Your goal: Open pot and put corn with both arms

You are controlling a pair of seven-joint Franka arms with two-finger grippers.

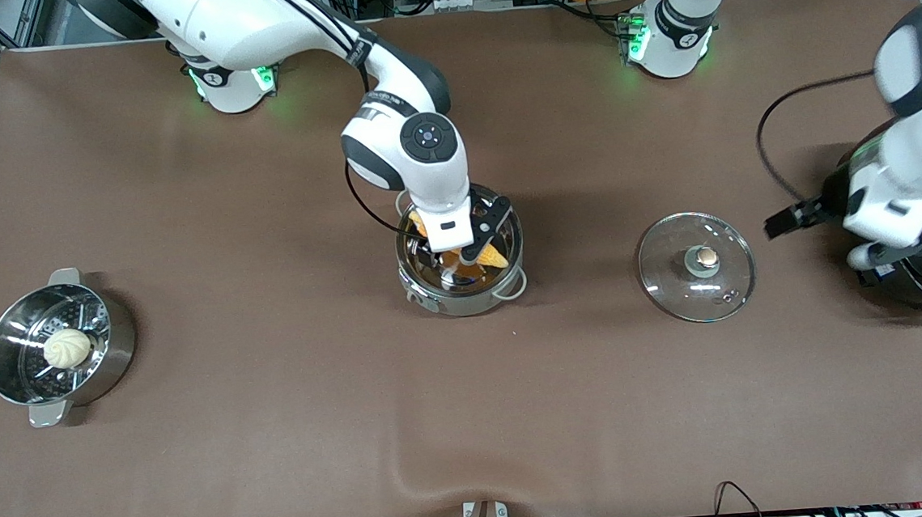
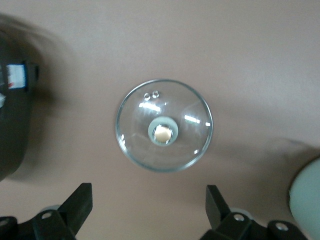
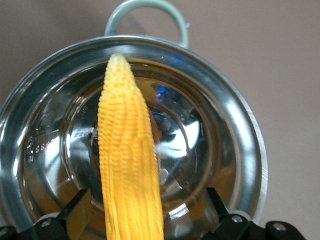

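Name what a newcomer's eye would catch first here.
The right gripper over the open pot at mid-table, with the yellow corn lying between its spread jaws. Next, the glass lid flat on the table toward the left arm's end, with the left gripper open above it.

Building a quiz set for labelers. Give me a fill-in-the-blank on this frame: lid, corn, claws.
1. The glass lid lies on the ____, knob up, beside the open pot.
2. The right claw is over the ____.
3. The yellow thing between its open fingers is a ____ cob.
4. The left claw is open and holds ____.

Missing words: table; pot; corn; nothing
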